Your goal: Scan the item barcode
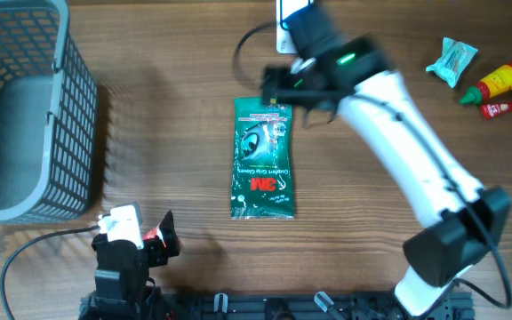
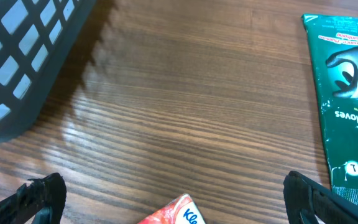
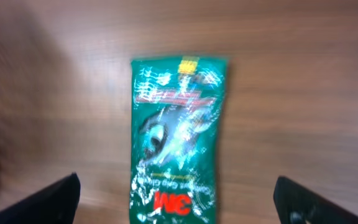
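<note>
The item, a flat green 3M gloves packet [image 1: 262,160], lies face up in the middle of the wooden table; no barcode shows on it. My right gripper [image 1: 293,93] hangs open above the packet's far end. In the right wrist view the packet [image 3: 178,137] lies straight below, between the two spread fingertips, with nothing held in the right gripper [image 3: 179,199]. My left gripper [image 1: 154,238] rests open at the near left, apart from the packet [image 2: 347,93]. A red and white tissue pack [image 2: 178,213] lies under the left gripper [image 2: 176,190], untouched.
A grey plastic basket [image 1: 20,107] stands at the far left, its corner [image 2: 23,56] close to the left gripper. A teal packet [image 1: 452,60], a red sauce bottle [image 1: 500,82] and a red tube [image 1: 509,107] lie at the far right. The right arm [image 1: 416,169] crosses the table's right half.
</note>
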You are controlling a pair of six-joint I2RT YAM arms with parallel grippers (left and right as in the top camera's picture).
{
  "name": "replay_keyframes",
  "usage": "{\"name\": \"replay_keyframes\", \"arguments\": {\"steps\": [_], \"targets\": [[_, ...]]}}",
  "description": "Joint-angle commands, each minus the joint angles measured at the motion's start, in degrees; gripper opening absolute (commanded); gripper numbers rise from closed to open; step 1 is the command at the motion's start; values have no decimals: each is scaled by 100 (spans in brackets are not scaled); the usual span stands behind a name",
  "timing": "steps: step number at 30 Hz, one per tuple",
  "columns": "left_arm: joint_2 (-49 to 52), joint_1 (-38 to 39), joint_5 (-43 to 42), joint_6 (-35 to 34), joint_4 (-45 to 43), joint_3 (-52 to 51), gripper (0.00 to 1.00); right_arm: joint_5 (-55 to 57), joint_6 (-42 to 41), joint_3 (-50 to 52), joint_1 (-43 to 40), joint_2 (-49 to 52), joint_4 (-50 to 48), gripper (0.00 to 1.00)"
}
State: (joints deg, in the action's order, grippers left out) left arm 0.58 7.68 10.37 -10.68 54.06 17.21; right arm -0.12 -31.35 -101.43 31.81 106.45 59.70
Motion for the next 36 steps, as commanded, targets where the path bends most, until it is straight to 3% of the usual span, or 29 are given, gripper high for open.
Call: {"name": "replay_keyframes", "arguments": {"steps": [1, 6, 12, 16, 21, 29, 36], "targets": [[-20, -42, -50, -28, -7, -9, 100, -125, -334, 1519, 531, 116, -1464, 100], [-20, -42, -50, -28, -7, -9, 100, -251, -376, 2765, 754, 323, -3567, 100], [-20, -42, -50, -28, -7, -9, 100, -332, -409, 2726, 774, 1097, -4089, 100], [-20, -42, -50, -28, -7, -9, 100, -361, -933, 2708, 776, 1738, -4057, 100], [-20, -42, -50, -28, -7, -9, 100, -439, -1491, 2581, 776, 2194, -3357, 100], [-20, -42, -50, -28, -9, -9, 100, -44, -1659, 2225, 890, 2288, -2570, 100], [-20, -42, -50, -28, -7, -9, 100, 1207, -1880, 1038, 1152, 2277, -562, 100]]}}
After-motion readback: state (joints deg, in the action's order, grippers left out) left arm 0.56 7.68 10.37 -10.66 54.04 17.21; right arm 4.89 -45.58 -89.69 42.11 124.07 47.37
